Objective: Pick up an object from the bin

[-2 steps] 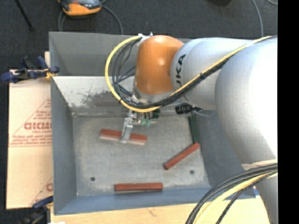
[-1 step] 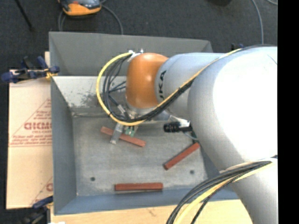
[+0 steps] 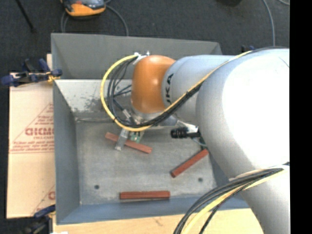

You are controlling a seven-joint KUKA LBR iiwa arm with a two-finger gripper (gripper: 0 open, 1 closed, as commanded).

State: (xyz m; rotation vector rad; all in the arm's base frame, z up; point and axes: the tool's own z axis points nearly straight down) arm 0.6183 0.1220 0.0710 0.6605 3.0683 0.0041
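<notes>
Camera view, items listed from largest to smallest.

1. Arm (image 3: 234, 111): white, enters from the right and covers the bin's right-hand part.
2. Bin (image 3: 66, 145): grey metal with sloped walls, the floor mostly bare.
3. Orange cover (image 3: 148, 84): on the wrist, over the bin's rear centre, with a yellow cable (image 3: 103, 89) looped on its left.
4. Front stick (image 3: 145, 195): red-brown, flat, lying along the near wall.
5. Right stick (image 3: 189, 163): red-brown, slanted, just beside the arm's edge.
6. Centre stick (image 3: 141, 148): red-brown, slanted, flat on the floor mid-bin. Both ends are visible and its middle is hidden by the gripper.
7. Gripper (image 3: 122, 141): down at floor level, directly over the centre stick's middle, apparently touching it. Whether it is open or closed cannot be told, and no grip is visible.
8. Small green piece (image 3: 134, 138): just beside the gripper. It is unclear whether this is part of the robot or a loose thing.

Task status (judgement): the descent onto the centre stick looks complete. Nothing is lifted, as all three sticks lie on the floor. Securing the stick and raising it clear of the bin remain.
</notes>
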